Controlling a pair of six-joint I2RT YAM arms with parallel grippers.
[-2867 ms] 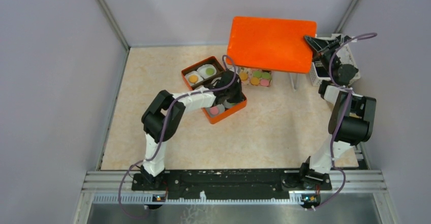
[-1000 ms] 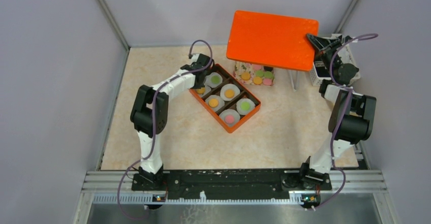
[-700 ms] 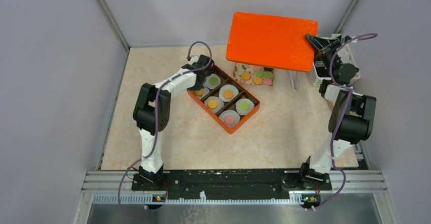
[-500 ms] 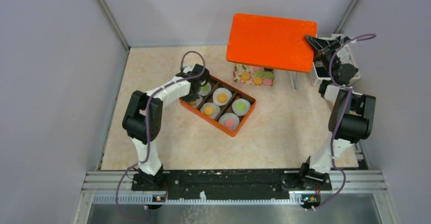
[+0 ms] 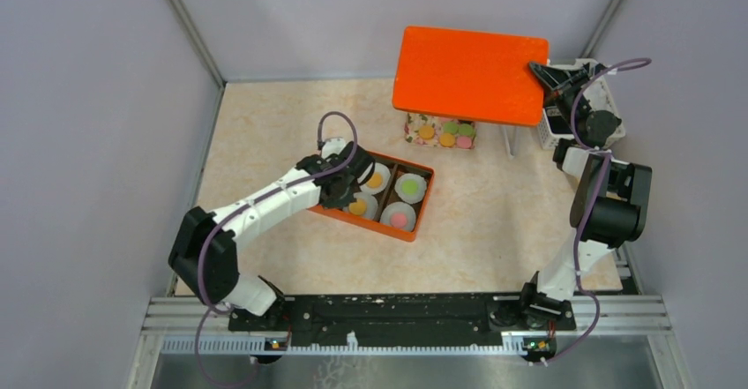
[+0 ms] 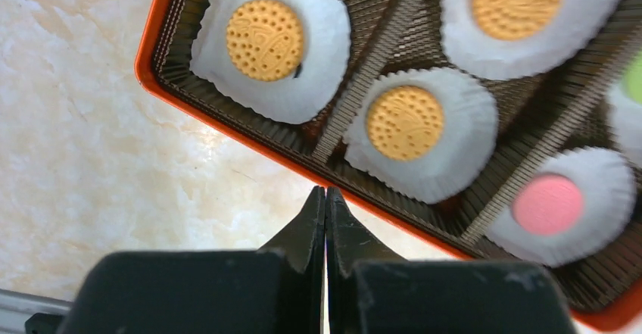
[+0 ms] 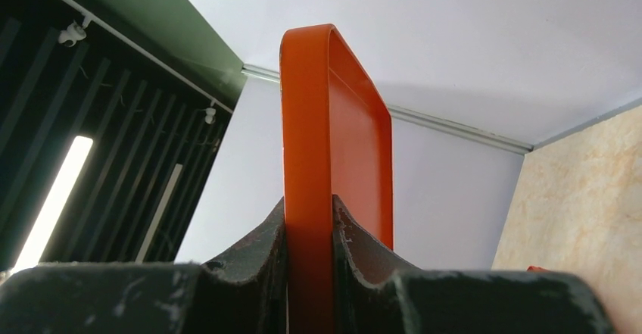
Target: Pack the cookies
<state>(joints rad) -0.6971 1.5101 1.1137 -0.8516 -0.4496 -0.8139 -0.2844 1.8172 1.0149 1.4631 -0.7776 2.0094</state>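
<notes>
An orange box [image 5: 418, 204] with a dark ribbed insert lies mid-table and holds white paper cups, each with one cookie: orange [image 5: 375, 178], green [image 5: 410, 183], orange [image 5: 357, 205], pink [image 5: 398, 219]. My left gripper [image 5: 338, 197] hangs over the box's left end and hides part of it. In the left wrist view it [image 6: 325, 194] is shut and empty, its tips at the box's rim [image 6: 227, 126], close to an orange cookie [image 6: 405, 122]. My right gripper [image 5: 540, 73] is shut on the orange lid [image 5: 467, 76] and holds it raised. The lid [image 7: 306, 122] stands edge-on between its fingers [image 7: 309, 213].
A small floral tray [image 5: 408, 125] with several orange, green and pink cookies [image 5: 446, 130] sits partly under the raised lid. A white basket [image 5: 607, 98] stands at the far right by the wall. Grey walls close in the table on three sides.
The left gripper has swept from the far left of the box toward me, and the box has moved nearer and turned. The right gripper and the lid have hardly moved.
</notes>
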